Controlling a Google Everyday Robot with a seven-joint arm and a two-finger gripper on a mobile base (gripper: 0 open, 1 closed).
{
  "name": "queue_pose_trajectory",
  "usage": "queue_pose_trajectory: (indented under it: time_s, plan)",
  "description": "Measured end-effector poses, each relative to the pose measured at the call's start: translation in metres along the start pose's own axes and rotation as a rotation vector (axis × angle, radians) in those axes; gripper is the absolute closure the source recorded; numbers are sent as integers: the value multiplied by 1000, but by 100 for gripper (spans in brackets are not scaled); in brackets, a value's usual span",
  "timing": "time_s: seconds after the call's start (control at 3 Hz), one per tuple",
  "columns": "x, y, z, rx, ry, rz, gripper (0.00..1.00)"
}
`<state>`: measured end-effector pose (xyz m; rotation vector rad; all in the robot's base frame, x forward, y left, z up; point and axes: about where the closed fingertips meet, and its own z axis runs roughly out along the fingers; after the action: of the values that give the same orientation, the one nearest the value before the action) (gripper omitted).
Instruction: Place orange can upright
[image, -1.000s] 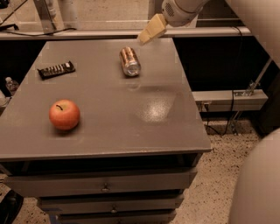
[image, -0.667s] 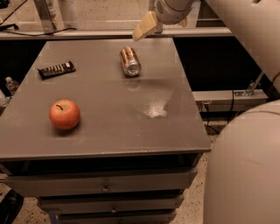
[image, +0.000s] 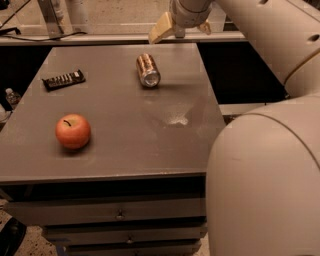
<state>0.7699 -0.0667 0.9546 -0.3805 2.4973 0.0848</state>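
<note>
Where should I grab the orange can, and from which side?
Probably best to grip the orange can across its copper mid-body, coming down from above. It lies on its side, silver end toward the camera, leaving both curved flanks free. The claw hovers above the far edge of the table.

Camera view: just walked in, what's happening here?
A one-arm robot is meant to stand the orange can upright. The can lies on its side toward the far end of the table, untouched. The gripper hovers above and beyond it, near the table's far edge. An apple and a dark packet sit elsewhere on the table.
</note>
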Motion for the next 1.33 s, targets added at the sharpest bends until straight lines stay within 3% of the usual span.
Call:
queue_pose_trajectory:
  time_s: [0.33, 0.67, 1.0, 1.33]
  plan:
    - [1, 0, 3, -17, 7, 4, 0]
    - [10, -4, 17, -85, 64, 99, 0]
    - [7, 18, 27, -182, 120, 186, 0]
    - [-2, 44, 27, -254, 149, 228, 0]
